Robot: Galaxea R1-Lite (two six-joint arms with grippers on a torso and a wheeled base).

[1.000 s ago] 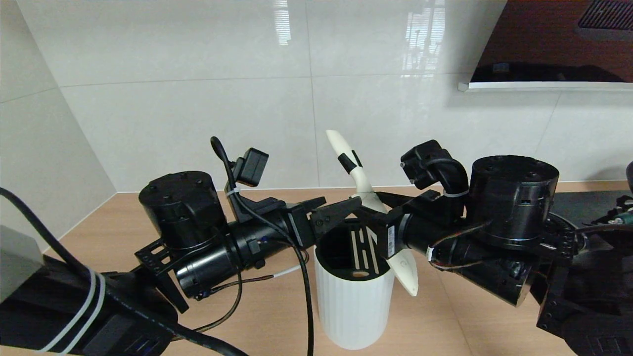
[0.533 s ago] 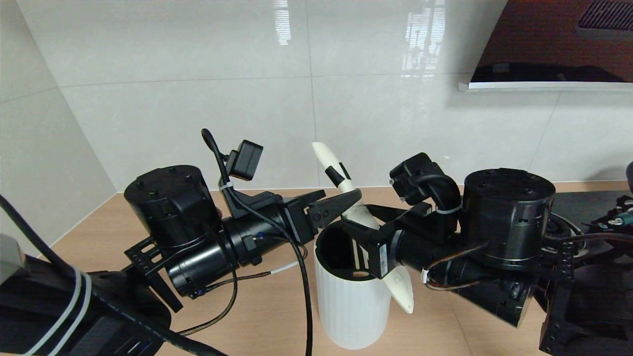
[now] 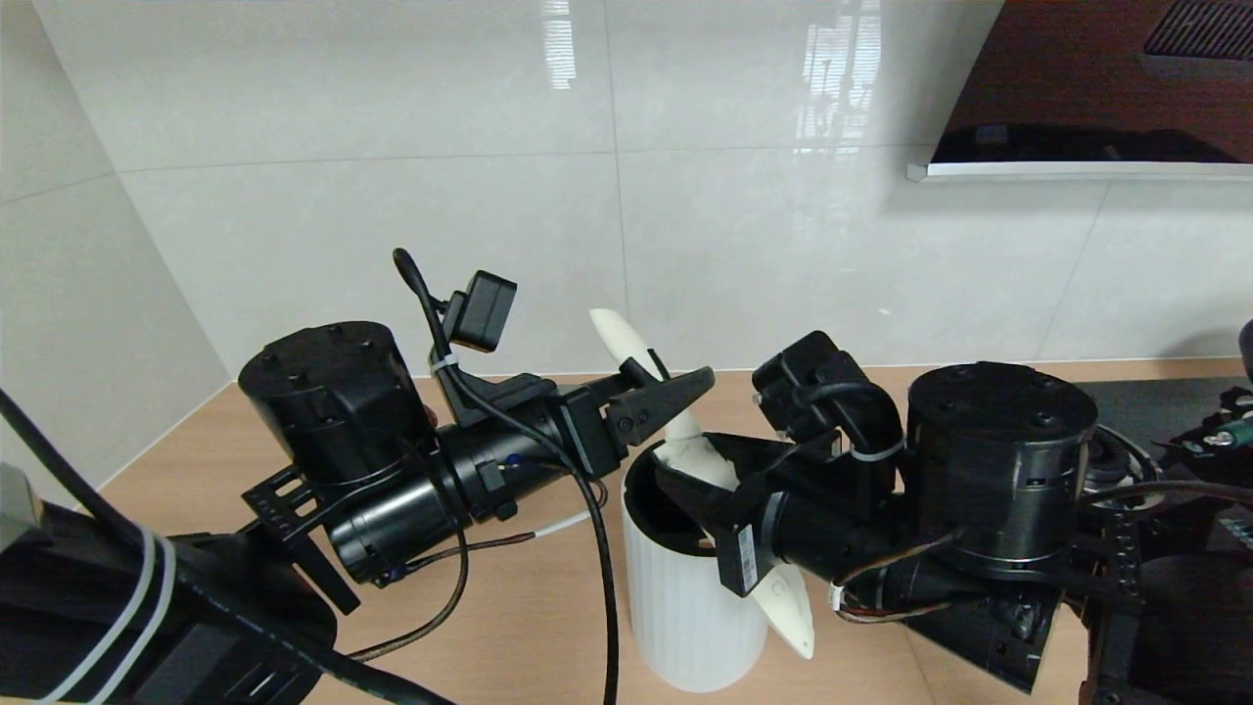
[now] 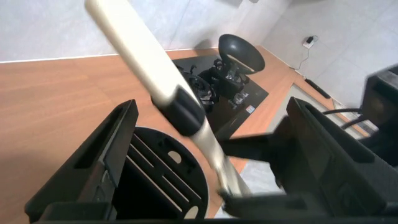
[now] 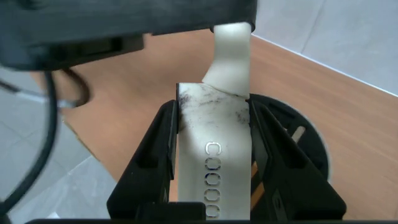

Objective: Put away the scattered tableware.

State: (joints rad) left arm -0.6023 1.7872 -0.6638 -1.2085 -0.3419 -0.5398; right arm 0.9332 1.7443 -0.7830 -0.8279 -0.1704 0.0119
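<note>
The right gripper [image 3: 697,468] is clamped on the blade of a white utensil [image 3: 615,341], which leans tilted across the mouth of the white holder [image 3: 685,617] at the lower centre of the head view, on the wooden counter [image 3: 529,607]. The left gripper [image 3: 675,397], fingers apart, straddles the utensil's handle just above the holder.

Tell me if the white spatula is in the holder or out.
Out. The right tool grips the spatula tilted across the holder's rim; its blade hangs outside the wall.

L tool [image 4: 211,121] spread; R tool [image 5: 214,115] clamped
</note>
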